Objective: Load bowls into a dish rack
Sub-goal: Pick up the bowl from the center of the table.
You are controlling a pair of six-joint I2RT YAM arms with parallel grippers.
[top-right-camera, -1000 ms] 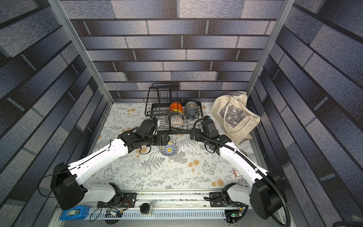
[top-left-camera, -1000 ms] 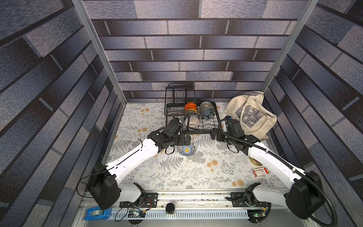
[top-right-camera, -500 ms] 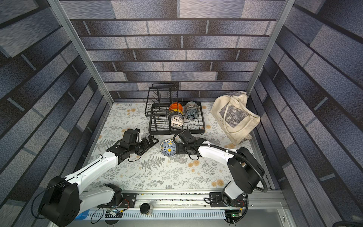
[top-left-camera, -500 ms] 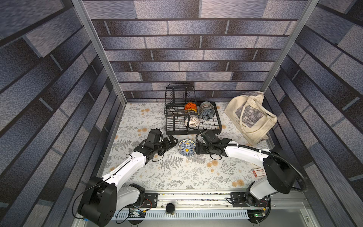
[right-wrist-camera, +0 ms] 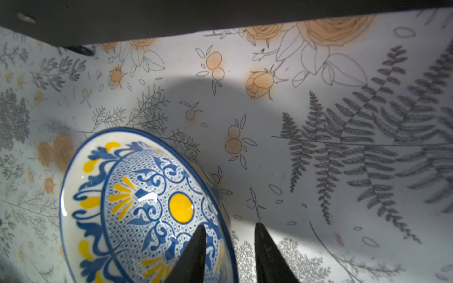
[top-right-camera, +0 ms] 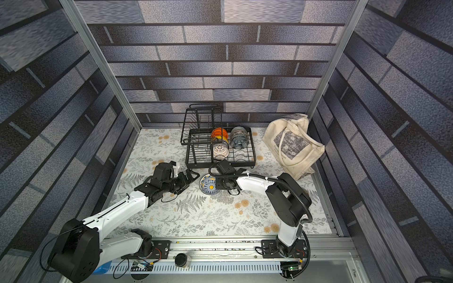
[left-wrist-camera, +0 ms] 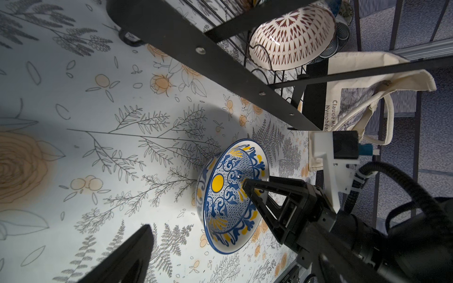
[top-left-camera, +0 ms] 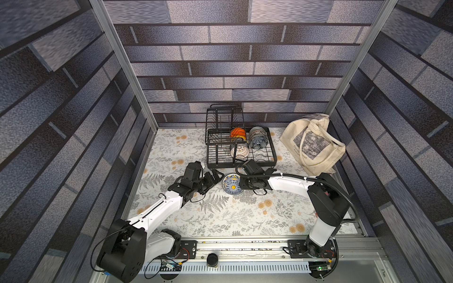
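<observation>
The blue-yellow patterned bowl (top-left-camera: 231, 186) rests mouth up on the floral table (top-left-camera: 220, 215), midway between its side edges. It lies just in front of the near edge of the dish rack (top-left-camera: 218, 153) and does not touch it.

The right gripper (top-left-camera: 241, 183) is at the side of the bowl nearest the right arm. In the right wrist view the bowl (right-wrist-camera: 147, 208) has its rim between the narrowed jaws of that gripper (right-wrist-camera: 230, 225), one finger over the painted inside and one outside. A sliver of table shows between the rim and the outer finger. I cannot tell whether the jaws are pressing on the rim.

In both top views the wrist hides those fingertips, so only the wrist views show how they straddle the rim.

The left wrist view shows one right finger (left-wrist-camera: 259, 196) inside the bowl (left-wrist-camera: 232, 196); the outer finger is hidden.

The left gripper (top-left-camera: 218, 175) is just beside the bowl's opposite side with its jaws spread wide, holding nothing.

In the rack an orange bowl (top-left-camera: 237, 132), a white lattice bowl (top-left-camera: 239, 150) and a dark patterned bowl (top-left-camera: 257, 141) stand on edge. A tote bag (top-left-camera: 313, 144) slumps in the far right corner.
</observation>
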